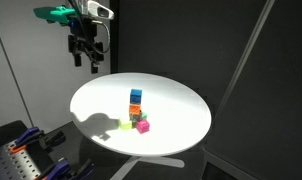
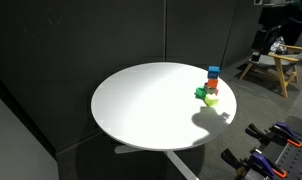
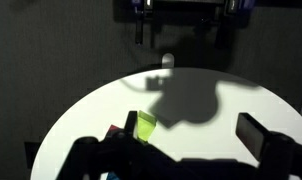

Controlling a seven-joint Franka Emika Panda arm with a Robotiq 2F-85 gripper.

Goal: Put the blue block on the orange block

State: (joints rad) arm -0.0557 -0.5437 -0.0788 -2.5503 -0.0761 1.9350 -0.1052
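Observation:
The blue block (image 1: 136, 94) sits on top of the orange block (image 1: 136, 104) in a small cluster of cubes on the round white table (image 1: 181, 105). Both also show in an exterior view, the blue block (image 2: 213, 72) above the orange block (image 2: 212, 85). My gripper (image 1: 84, 52) hangs high above the table's far edge, well away from the cubes, open and empty. In the wrist view its fingers (image 3: 196, 135) are spread wide with nothing between them. Neither task block is clear in the wrist view.
A green cube (image 1: 137, 114), a yellow cube (image 1: 128, 125) and a magenta cube (image 1: 143, 127) lie around the stack's base. A yellow-green cube (image 3: 145, 125) shows in the wrist view. Dark curtains surround the table. A wooden armchair (image 2: 281, 65) and clamps (image 2: 271, 150) stand off the table.

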